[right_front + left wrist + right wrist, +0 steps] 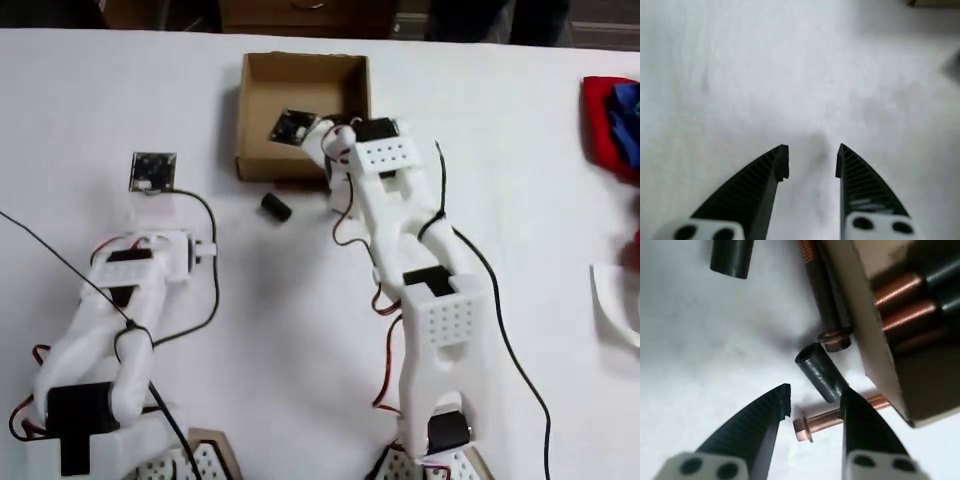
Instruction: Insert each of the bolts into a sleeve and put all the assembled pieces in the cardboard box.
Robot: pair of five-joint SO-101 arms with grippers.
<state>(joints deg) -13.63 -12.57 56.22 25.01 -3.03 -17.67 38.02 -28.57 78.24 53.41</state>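
Observation:
In the right wrist view my right gripper [815,392] stands open just above the table, beside the cardboard box [867,330]. A loose copper bolt [825,419] lies between its fingertips, untouched. A short black sleeve [822,372] lies just beyond it, and a second sleeve [731,257] lies farther off. A bare bolt rests on the table against the box wall. Several assembled pieces [910,295] lie inside the box. My left gripper [811,150] is open over bare table. From above, the box [250,120] sits at the back centre, with a sleeve [276,207] before it.
The right arm [400,220] stretches to the box's front right corner and the left arm [130,280] stays at the left. A red and blue cloth [612,112] and a white object [612,305] lie at the right edge. White table [280,330] spreads between the arms.

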